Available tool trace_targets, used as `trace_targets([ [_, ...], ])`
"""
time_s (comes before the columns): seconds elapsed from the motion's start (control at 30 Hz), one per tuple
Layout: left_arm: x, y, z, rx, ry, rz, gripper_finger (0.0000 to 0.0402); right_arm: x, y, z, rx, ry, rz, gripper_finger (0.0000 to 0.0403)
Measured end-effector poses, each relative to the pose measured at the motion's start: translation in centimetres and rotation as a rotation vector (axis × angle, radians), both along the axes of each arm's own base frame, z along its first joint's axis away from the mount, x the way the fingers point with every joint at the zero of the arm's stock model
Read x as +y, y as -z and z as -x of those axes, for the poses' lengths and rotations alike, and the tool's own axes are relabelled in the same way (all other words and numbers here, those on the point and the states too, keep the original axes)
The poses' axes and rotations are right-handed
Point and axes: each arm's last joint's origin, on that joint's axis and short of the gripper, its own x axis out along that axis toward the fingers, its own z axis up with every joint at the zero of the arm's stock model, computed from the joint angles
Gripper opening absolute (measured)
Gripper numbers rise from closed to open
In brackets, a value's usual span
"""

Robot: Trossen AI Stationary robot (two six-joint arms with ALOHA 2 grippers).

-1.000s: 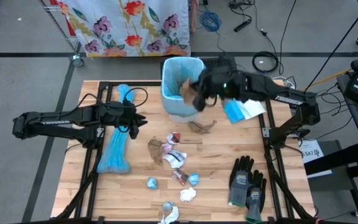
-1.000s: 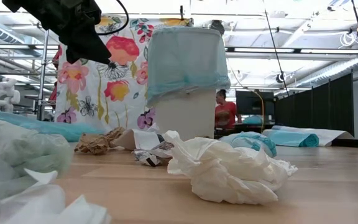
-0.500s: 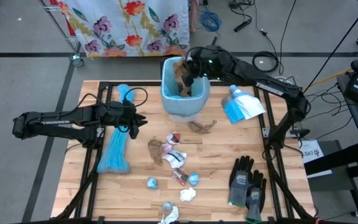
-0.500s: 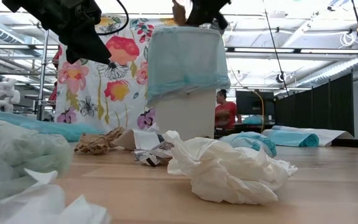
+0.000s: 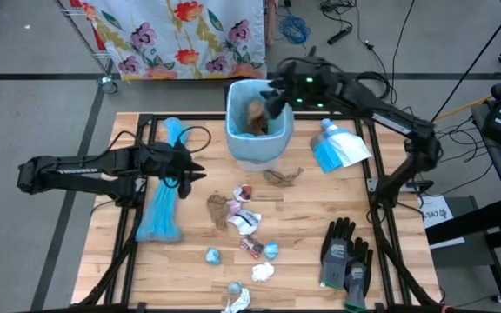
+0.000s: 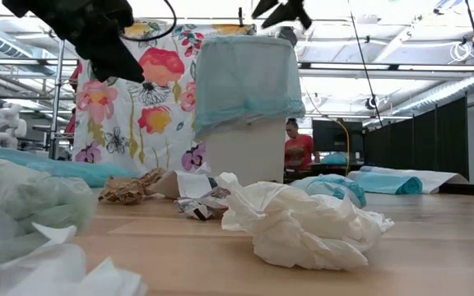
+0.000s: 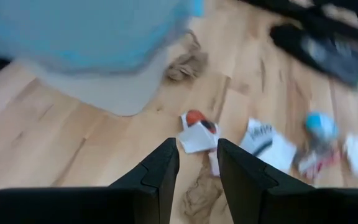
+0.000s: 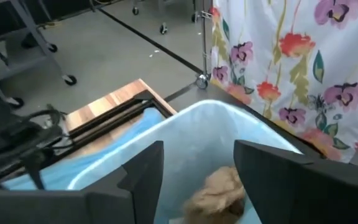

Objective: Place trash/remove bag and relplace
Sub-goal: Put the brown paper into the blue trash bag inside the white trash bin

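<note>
While the right gripper point(image 5: 274, 94) hangs open over the bin point(image 5: 257, 149), a brown wad point(image 8: 219, 186) lies inside. Withdrawing low could snag the liner. The left gripper point(image 7: 197, 163) hovers part-open, empty.

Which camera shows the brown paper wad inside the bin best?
The high view: it looks straight down into the bin and shows the brown paper wad lying inside. The right wrist view catches it partly, between that arm's fingers. The low view shows only the bin's outside, and the left wrist view only its blurred lower part.
</note>
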Motion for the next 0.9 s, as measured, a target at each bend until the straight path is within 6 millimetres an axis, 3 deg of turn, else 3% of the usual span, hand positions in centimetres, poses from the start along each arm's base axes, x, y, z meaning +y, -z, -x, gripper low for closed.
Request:
trace_targets([
  [0.2,-1.2,1.5,-1.7,0.101,0.203,-0.116,0.0116,3.4,-2.4,4.4,0.006,-0.017,-0.060,0.0183],
  [0.5,-2.4,6.7,-5.1,0.361,0.357,-0.152,0.0116,7.6,-3.0,9.4,0.069,0.003,-0.277,0.0178],
  [0.77,-3.3,10.7,-7.9,0.423,0.436,-0.138,0.0116,10.0,-3.2,10.9,0.069,0.054,-0.330,0.0178],
  [0.9,-3.7,12.4,-8.4,0.496,0.439,-0.098,0.0107,11.3,-3.0,11.4,0.085,0.043,-0.390,0.0178],
])
